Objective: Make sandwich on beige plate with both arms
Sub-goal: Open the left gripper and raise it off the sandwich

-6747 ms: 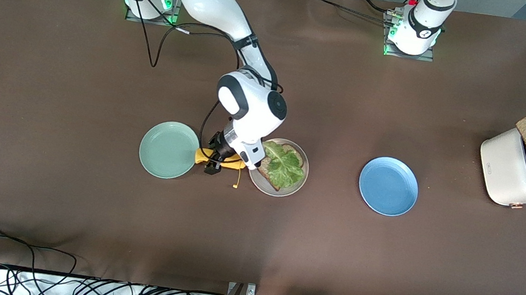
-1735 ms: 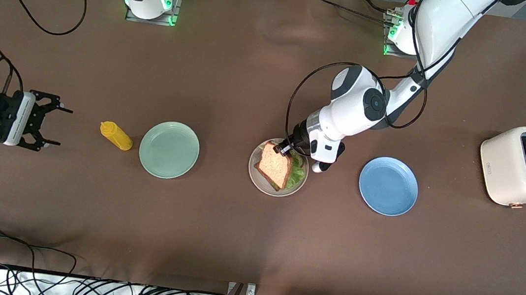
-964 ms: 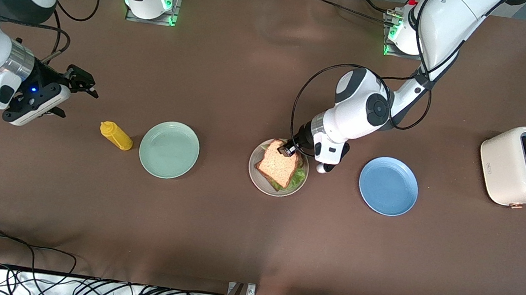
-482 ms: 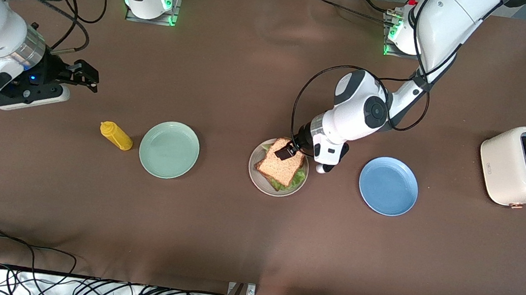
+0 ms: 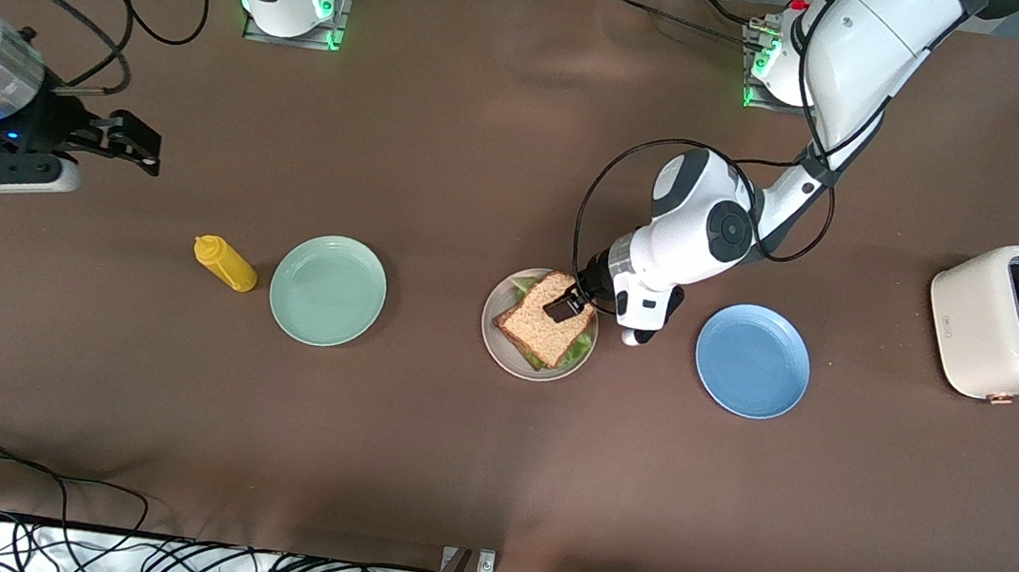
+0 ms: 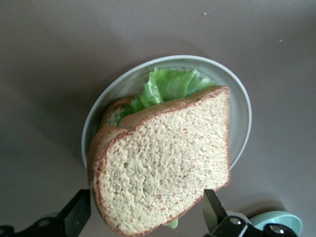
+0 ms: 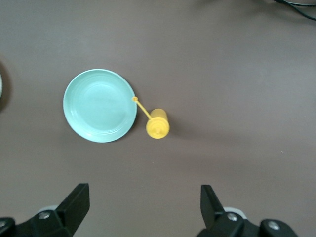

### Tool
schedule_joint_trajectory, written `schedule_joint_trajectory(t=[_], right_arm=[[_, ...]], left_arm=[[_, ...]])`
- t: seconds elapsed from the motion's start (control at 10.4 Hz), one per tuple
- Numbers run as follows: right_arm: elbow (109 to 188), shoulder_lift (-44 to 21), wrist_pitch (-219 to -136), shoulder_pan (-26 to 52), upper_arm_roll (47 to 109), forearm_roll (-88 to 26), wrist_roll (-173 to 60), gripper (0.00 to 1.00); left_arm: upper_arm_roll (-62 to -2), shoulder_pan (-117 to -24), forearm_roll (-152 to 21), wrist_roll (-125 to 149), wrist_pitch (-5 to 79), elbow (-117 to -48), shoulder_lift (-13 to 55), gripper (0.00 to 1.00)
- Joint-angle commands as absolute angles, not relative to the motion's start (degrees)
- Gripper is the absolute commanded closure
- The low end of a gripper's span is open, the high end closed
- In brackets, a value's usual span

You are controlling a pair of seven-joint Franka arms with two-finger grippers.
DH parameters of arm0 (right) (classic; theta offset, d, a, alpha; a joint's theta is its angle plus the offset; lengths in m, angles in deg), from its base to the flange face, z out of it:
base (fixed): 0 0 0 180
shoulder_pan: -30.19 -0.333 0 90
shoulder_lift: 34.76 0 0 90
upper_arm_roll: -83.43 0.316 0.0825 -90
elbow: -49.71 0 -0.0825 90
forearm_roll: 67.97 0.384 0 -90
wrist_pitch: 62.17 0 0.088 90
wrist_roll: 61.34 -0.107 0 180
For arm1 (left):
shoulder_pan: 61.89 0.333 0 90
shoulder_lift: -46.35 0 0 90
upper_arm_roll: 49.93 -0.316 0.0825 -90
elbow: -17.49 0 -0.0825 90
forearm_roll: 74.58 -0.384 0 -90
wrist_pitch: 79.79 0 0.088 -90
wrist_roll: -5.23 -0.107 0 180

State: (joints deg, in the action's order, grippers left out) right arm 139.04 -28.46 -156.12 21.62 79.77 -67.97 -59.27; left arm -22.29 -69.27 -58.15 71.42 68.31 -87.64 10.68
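Both grippers' jaws gape wide, the left gripper (image 5: pixel 562 308) over the sandwich (image 5: pixel 546 320).

The sandwich (image 6: pixel 163 163) filling is mostly hidden under the top slice. The left claw (image 6: pixel 145 215) is cut off by the wrist view's edge, as is the right claw (image 7: pixel 143 207).

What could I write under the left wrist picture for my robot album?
Open left gripper over the sandwich on the beige plate.
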Motion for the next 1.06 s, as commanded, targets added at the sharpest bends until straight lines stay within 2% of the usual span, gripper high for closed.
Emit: schedule_joint_trajectory(t=[0.0, 0.19, 0.39, 0.67, 0.96], right_arm=[[139.96, -30.09, -155.94, 22.10, 77.11, -66.65, -59.32, 0.00], [142.43, -31.94, -156.56, 22.54, 76.58, -66.74, -58.79, 0.00], [141.30, -31.25, -155.95, 22.63, 76.49, -66.74, -58.44, 0.00], [140.68, -30.63, -155.86, 22.28, 76.67, -66.74, -58.79, 0.00], [140.15, -30.98, -155.16, 22.19, 76.75, -66.82, -58.96, 0.00]], left_arm=[[-23.12, -70.67, -63.92, 72.64, 64.09, -85.95, 10.49, 0.00], [-22.95, -70.67, -63.95, 72.73, 62.52, -85.95, 10.75, 0.00], [-23.03, -70.41, -64.04, 72.38, 55.16, -85.34, 11.71, 0.00], [-23.21, -68.49, -64.12, 72.29, 47.49, -85.25, 16.36, 0.00], [-23.30, -65.60, -72.09, 72.29, 39.76, -84.99, 20.67, 0.00]])
